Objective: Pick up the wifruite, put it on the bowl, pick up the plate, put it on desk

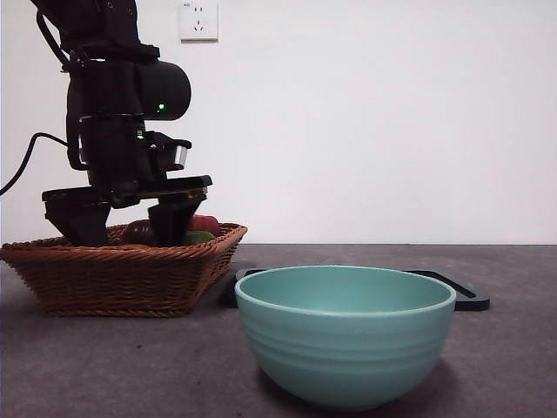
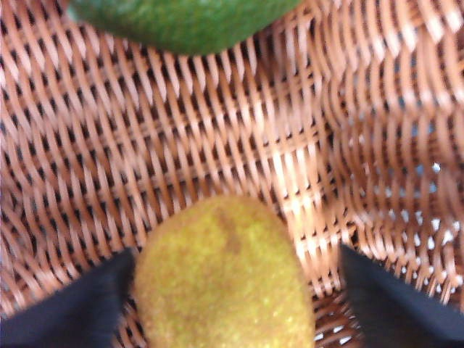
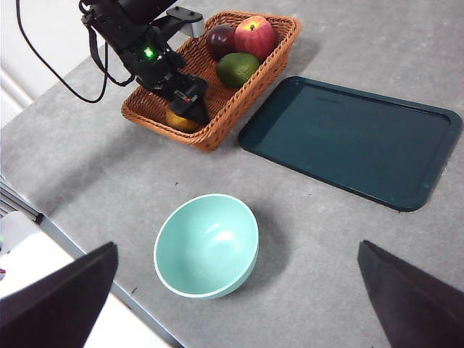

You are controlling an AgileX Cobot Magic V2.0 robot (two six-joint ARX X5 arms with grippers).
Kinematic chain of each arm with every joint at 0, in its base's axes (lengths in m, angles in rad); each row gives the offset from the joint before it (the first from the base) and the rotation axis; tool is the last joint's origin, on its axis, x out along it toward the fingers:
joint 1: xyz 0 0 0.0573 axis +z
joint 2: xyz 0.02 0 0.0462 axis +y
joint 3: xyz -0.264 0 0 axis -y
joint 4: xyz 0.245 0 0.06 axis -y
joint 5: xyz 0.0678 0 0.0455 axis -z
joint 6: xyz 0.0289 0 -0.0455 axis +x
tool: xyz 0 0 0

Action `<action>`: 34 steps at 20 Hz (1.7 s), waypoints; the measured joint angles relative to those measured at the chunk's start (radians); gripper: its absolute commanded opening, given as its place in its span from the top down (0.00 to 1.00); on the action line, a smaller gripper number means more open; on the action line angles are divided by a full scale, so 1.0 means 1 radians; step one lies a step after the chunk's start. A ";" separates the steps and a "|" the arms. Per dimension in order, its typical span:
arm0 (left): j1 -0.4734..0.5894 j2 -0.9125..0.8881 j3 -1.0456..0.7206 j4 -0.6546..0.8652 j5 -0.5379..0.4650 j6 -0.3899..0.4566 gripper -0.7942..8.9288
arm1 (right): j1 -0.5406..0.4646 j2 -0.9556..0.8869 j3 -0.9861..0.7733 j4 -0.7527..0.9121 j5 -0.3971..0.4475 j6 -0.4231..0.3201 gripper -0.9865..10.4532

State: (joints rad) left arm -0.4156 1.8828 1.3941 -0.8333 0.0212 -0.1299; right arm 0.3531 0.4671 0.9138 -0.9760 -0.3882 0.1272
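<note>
2 open jaws of left hand (image 2: 228, 290) astride wifruite (image 2: 225, 279).

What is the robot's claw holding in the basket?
Nothing yet. The left claw is open, down in the wicker basket, with its jaws on either side of the wifruite, not squeezing. The right claw is open too, raised off to the side.

The wifruite (image 2: 225, 279) is blurred, cut off at frame edge.

No text, label, brand or number can be read in any view. The things carry no legible markings.
</note>
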 measured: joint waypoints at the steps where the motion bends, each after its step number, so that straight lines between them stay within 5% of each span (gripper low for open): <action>1: 0.000 0.000 0.000 0.000 0.000 0.000 0.61 | 0.000 0.000 0.000 0.000 0.000 0.000 0.34; 16: 0.005 -0.016 0.211 -0.269 0.000 0.002 0.64 | 0.000 0.000 0.000 0.000 0.000 0.000 0.34; 22: -0.023 -0.223 0.212 -0.353 0.002 0.008 0.64 | 0.000 0.000 0.000 0.000 0.000 0.000 0.34; 34: -0.351 -0.367 0.216 -0.456 0.007 -0.039 0.64 | 0.000 0.000 0.000 -0.002 0.000 0.000 0.34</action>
State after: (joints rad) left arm -0.7666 1.5154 1.6100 -1.2892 0.0280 -0.1688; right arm 0.3531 0.4671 0.9138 -0.9779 -0.3885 0.1272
